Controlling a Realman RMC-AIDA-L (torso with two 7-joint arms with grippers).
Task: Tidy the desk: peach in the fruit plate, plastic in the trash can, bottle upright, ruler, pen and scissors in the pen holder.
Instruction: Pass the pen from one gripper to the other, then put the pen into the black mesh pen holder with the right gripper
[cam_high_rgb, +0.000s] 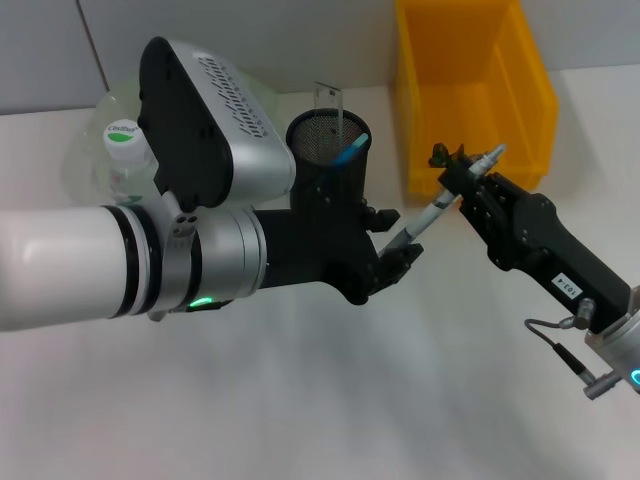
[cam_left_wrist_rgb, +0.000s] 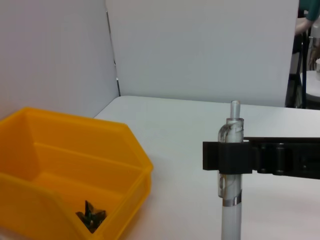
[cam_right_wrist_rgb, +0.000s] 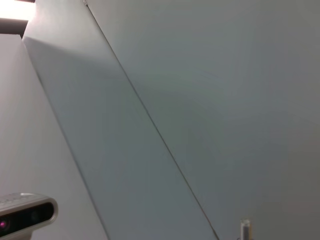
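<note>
Two hands meet over the white tabletop (cam_high_rgb: 300, 400) on my feed: the right hand (cam_high_rgb: 462, 176) is clamped on one pen (cam_high_rgb: 432, 212) near its top end, while the pen's lower tip sits between the fingers of the left hand (cam_high_rgb: 393, 238); whether those are gripping it I cannot tell. One black mesh pen holder (cam_high_rgb: 328, 160) stands just behind, one yellow bin (cam_high_rgb: 470, 90) beyond. One bottle (cam_high_rgb: 128, 155) stands upright at left, its cap lettering reading C'estbon.

likely lab: white partition panels (cam_left_wrist_rgb: 200, 50)
</note>
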